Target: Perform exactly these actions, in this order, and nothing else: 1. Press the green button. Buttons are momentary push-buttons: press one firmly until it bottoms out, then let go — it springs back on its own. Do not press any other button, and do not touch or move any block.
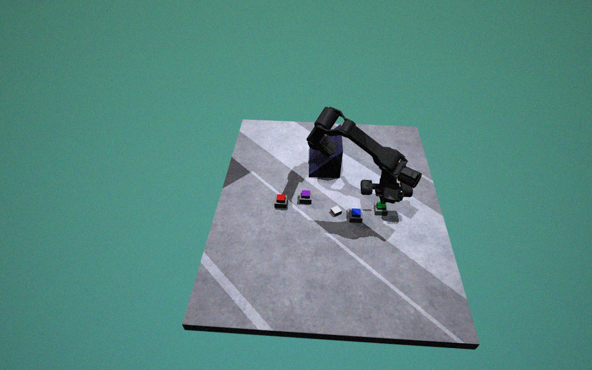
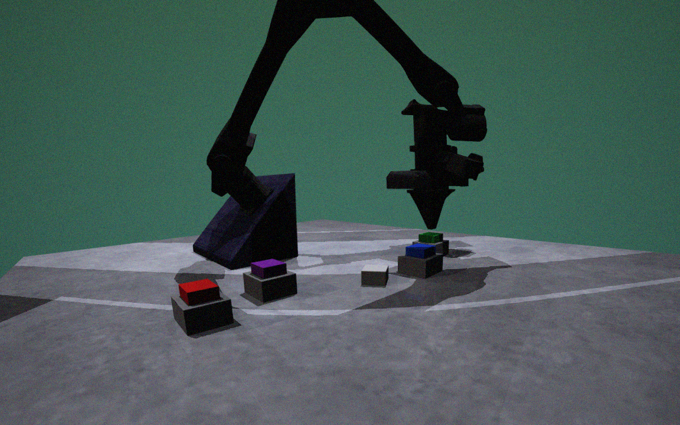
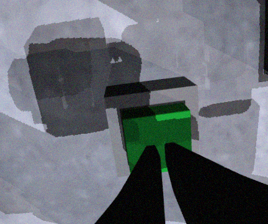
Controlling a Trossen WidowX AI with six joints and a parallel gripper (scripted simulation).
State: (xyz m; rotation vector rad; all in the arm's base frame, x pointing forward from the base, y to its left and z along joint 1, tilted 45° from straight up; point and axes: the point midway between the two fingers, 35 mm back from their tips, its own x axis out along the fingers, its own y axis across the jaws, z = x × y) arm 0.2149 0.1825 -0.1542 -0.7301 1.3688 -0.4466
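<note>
Green button point(image 3: 156, 139) partly hidden by closed, empty gripper point(image 3: 162, 150), contact unclear, arm top cut off

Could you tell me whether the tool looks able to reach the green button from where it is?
Probably yes: the shut tool hangs right above the green button, nothing between them.

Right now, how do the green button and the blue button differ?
The green button sits directly under the shut gripper, a small gap between them; the blue button has nothing above it. In the exterior view, green lies farther back, blue nearer the white block. Both are coloured caps on grey bases, unpressed.
</note>
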